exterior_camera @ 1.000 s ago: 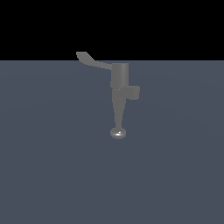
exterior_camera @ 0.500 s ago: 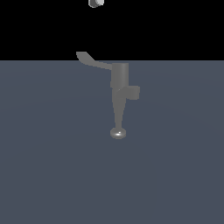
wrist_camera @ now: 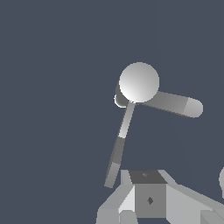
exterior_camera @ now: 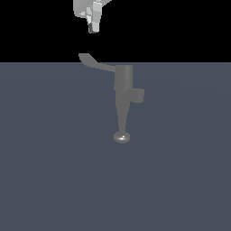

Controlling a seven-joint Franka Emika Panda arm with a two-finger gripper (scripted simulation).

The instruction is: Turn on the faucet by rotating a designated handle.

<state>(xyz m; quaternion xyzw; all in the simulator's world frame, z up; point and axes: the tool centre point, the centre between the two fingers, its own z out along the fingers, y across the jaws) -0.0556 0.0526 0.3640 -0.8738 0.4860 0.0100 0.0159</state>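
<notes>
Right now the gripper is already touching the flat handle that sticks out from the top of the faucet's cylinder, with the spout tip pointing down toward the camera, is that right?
Not quite: the gripper is not touching the handle. The exterior view shows it hanging above the handle's flared end with a clear gap between them. The rest holds: the handle sticks out from the top of the faucet, and the spout tip points down.

A flat, plain slate-blue floor (exterior_camera: 54,171) carries only the matte grey faucet (exterior_camera: 123,90), standing upright on it.
</notes>
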